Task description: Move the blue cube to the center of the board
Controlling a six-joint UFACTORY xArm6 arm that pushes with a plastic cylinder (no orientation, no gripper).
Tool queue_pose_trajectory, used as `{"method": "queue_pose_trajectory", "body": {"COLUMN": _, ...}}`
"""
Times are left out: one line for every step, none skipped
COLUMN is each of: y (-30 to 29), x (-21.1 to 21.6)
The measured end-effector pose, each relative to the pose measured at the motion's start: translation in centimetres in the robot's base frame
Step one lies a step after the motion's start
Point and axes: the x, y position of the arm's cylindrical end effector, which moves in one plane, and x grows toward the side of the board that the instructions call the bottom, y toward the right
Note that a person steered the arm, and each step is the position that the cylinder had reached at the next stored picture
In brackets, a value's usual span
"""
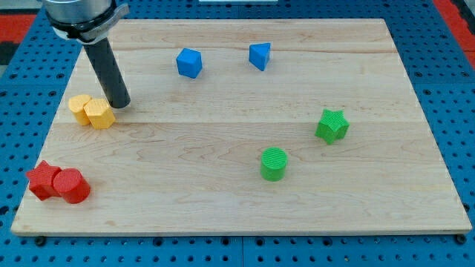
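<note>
The blue cube [189, 62] sits on the wooden board [237, 185] near the view's top, left of centre. My tip [120, 104] rests on the board at the upper left, well to the left of and below the blue cube, right beside the yellow blocks. The rod rises from the tip up to the view's top left corner.
A blue triangular block [260, 55] lies right of the cube. Two yellow blocks [92, 111] touch each other just left of my tip. Two red blocks [58, 182] sit at the lower left. A green star [332, 125] and a green cylinder [273, 164] are right of centre.
</note>
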Motion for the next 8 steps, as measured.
{"method": "queue_pose_trajectory", "body": {"y": 7.4, "x": 0.0}}
{"method": "queue_pose_trajectory", "body": {"y": 10.1, "x": 0.0}}
{"method": "queue_pose_trajectory", "body": {"y": 11.0, "x": -0.8}}
{"method": "queue_pose_trajectory", "body": {"y": 9.4, "x": -4.0}}
{"method": "queue_pose_trajectory", "body": {"y": 4.4, "x": -6.8}}
{"method": "queue_pose_trajectory", "body": {"y": 2.1, "x": -7.0}}
{"method": "queue_pose_trajectory", "body": {"y": 2.8, "x": -11.3}}
{"method": "queue_pose_trajectory", "body": {"y": 6.8, "x": -13.7}}
